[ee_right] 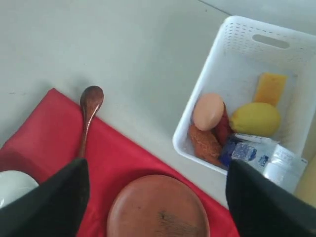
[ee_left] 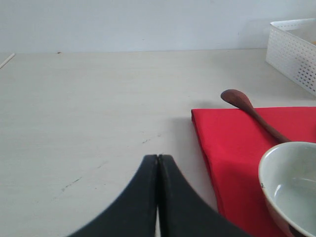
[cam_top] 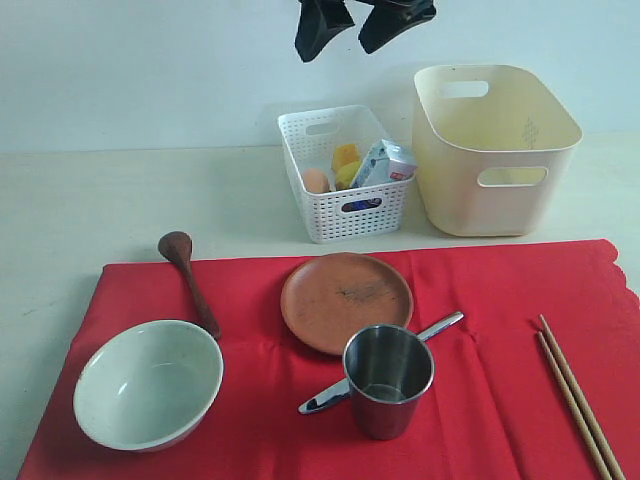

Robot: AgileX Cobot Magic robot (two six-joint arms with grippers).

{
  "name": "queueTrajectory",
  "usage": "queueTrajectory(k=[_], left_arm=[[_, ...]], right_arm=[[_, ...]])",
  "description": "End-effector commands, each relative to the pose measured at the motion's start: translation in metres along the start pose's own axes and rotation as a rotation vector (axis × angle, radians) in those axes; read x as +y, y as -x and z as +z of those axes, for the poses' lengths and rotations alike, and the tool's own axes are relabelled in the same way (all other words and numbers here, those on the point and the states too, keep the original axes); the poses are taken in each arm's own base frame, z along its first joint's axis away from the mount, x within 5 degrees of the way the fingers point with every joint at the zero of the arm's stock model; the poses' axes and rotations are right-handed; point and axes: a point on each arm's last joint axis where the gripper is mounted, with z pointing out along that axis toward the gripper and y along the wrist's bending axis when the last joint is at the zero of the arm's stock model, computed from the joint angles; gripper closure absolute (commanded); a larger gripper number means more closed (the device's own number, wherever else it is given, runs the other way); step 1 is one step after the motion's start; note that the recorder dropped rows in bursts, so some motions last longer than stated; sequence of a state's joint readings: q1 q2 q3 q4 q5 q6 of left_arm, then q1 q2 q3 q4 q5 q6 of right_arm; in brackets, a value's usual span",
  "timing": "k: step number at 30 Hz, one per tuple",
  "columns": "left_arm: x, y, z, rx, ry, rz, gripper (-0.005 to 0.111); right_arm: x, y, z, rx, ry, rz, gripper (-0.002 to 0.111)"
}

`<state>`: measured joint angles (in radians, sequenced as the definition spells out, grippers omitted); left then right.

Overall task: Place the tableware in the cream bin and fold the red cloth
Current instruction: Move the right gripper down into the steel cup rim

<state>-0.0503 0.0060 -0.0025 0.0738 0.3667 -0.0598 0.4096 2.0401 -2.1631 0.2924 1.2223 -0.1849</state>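
On red cloth (cam_top: 480, 400), chopsticks (cam_top: 583, 400) run near-far, knife (cam_top: 440, 327) diagonal; left pincer (ee_left: 157, 159) clenched, right pincer (ee_right: 155, 170) released.

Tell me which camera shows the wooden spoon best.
Exterior view: the spoon shows nearly whole, head off the cloth, handle reaching the bowl. Left wrist view loses its handle behind the bowl; right wrist view, behind the right tool.

Pale table (cam_top: 120, 200); red cloth (cam_top: 480, 290), white basket (cam_top: 330, 218), cream bin (cam_top: 465, 200)
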Motion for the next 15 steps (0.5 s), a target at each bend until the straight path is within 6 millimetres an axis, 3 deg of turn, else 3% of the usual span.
queueTrajectory(k=[1, 9, 15], left_arm=[[0.0, 0.0, 0.0, -0.011, 0.002, 0.0, 0.107], [0.0, 0.0, 0.0, -0.011, 0.002, 0.0, 0.107], [0.0, 0.0, 0.0, -0.011, 0.002, 0.0, 0.107]], right_arm=[[0.003, -0.009, -0.008, 0.017, 0.009, -0.022, 0.036], [0.008, -0.045, -0.015, 0.121, 0.017, -0.018, 0.036], [0.015, -0.075, -0.034, 0.149, 0.019, -0.016, 0.036]])
